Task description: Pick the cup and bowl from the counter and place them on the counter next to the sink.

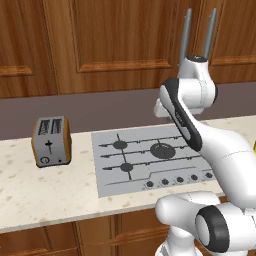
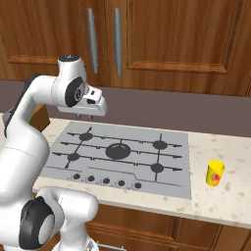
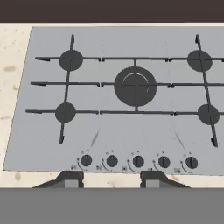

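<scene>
1. The light is even and soft across all three rendered views, neither dim nor harsh.
2. The stove plate (image 3: 122, 100) shows faint pale streaks of sheen near its knobs.
3. Shadows are weak; the toaster (image 1: 51, 141) casts almost none on the counter (image 1: 45, 195).
4. Edges look slightly soft and pixelated, without lens distortion.
</scene>
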Robot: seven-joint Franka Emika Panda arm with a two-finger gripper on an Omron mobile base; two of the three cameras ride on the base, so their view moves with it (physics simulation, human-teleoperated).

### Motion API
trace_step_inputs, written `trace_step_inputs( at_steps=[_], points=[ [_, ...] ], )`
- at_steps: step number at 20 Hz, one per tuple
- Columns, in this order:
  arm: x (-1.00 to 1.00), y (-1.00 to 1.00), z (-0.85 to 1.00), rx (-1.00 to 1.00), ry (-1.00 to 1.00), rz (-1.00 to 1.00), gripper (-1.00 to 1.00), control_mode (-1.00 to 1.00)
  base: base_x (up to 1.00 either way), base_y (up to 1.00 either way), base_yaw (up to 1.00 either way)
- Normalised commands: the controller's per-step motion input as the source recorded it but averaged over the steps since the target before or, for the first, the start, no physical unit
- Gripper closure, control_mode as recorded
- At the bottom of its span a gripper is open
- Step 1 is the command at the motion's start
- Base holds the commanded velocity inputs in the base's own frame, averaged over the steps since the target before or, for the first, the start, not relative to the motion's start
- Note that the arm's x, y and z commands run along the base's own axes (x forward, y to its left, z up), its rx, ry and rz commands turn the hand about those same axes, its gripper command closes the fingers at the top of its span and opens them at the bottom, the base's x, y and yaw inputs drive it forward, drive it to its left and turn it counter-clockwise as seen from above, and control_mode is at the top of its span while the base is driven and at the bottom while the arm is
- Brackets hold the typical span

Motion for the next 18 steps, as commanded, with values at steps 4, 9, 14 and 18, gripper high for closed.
trace_step_inputs(
  at_steps=[4,9,14,18],
  points=[
    [0.0,-0.09,0.0,0.01,0.02,0.0,-1.0,-1.0,0.0,0.0,0.0],
    [0.06,-0.06,-0.1,0.02,-0.02,0.01,-1.0,-1.0,0.0,0.0,0.0],
    [0.06,-0.77,-0.47,0.01,0.0,0.09,-1.0,-1.0,0.0,0.0,0.0],
    [-0.51,-0.93,-0.28,0.03,0.0,0.02,-1.0,-1.0,0.0,0.0,0.0]
  ],
)
